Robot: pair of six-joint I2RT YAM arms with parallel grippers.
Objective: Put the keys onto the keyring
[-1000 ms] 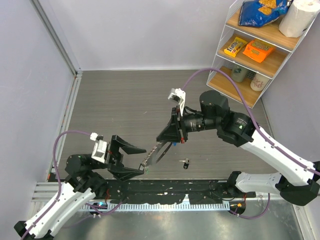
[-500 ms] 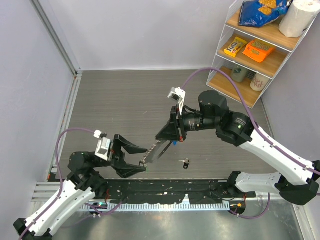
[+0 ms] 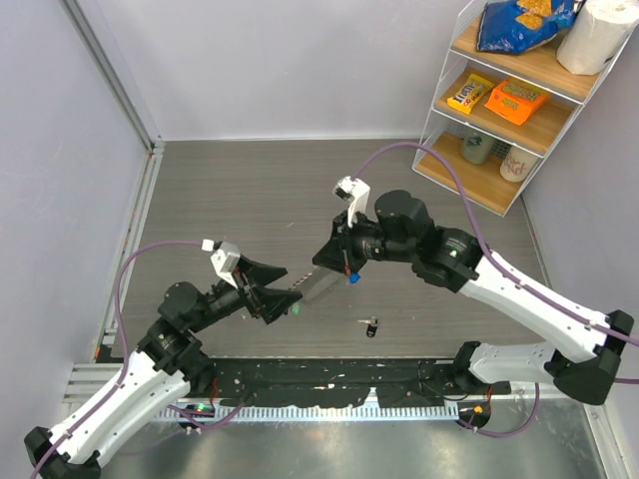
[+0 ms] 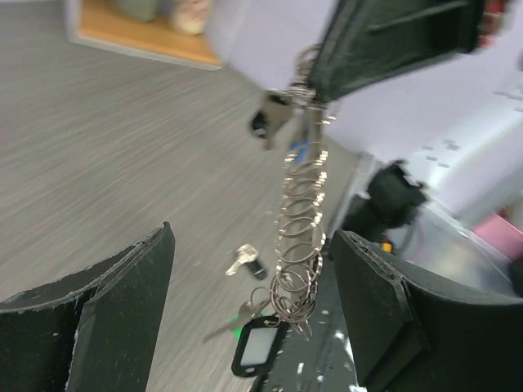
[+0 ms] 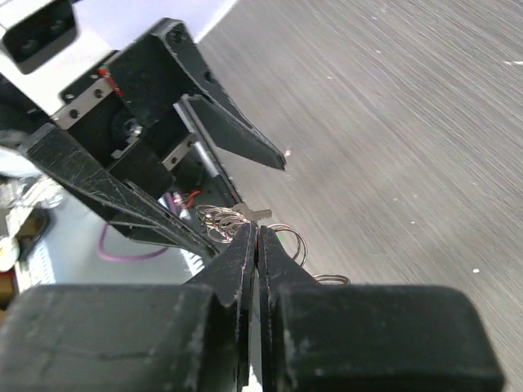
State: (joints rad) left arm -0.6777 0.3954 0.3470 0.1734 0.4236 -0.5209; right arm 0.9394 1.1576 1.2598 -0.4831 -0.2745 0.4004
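R gripper [image 5: 254, 235] clamped on keyring [image 4: 299, 220]; L gripper [image 3: 286, 290] jaws apart.
L advanced toward 1 o'clock; now straddles keyring's lower end.

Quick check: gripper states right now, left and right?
Left gripper: open, jaws either side of the hanging keyring, not gripping it.
Right gripper: shut on the keyring's upper end.

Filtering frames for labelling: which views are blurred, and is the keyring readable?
Top external: sharp, evenly lit, keyring small but clear. Left wrist: motion-blurred floor and shelf, keyring soft yet readable, black-headed key smeared. Right wrist: floor streaked, right tool dark and close, keyring beyond it clearly resolved.
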